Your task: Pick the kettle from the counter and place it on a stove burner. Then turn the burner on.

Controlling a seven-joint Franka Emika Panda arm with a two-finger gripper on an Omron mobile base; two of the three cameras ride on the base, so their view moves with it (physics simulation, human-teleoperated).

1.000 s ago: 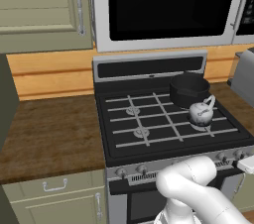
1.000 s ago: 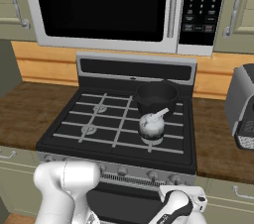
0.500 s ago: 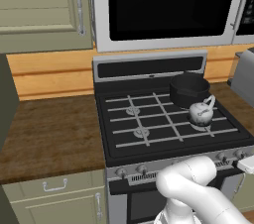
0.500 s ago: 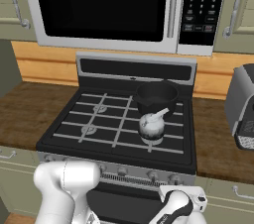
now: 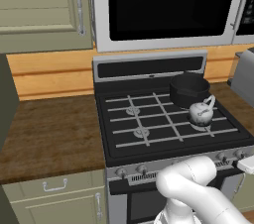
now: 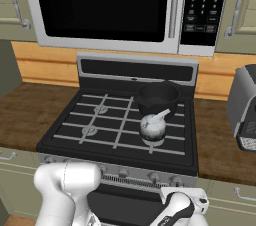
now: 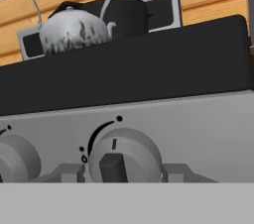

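The whitish-grey mottled kettle (image 5: 201, 113) (image 6: 152, 126) (image 7: 74, 29) stands upright on the front right stove burner, just in front of the black pot (image 5: 189, 89) (image 6: 157, 99). My gripper (image 7: 124, 171) is low at the stove's front panel. Its grey fingertips (image 7: 69, 172) sit on either side of a round control knob (image 7: 125, 156) and touch its edges. The knob's dark pointer bar stands upright. In the right base view my hand (image 6: 185, 205) is below the front right knobs. The wood-grain counter (image 5: 49, 134) (image 6: 25, 115) runs on both sides of the stove.
A second knob (image 7: 17, 158) is at the left of the hand view. The front left burner (image 5: 141, 132) (image 6: 90, 131) is bare. A grey coffee machine stands on the right counter. A microwave (image 6: 105, 5) hangs above the stove.
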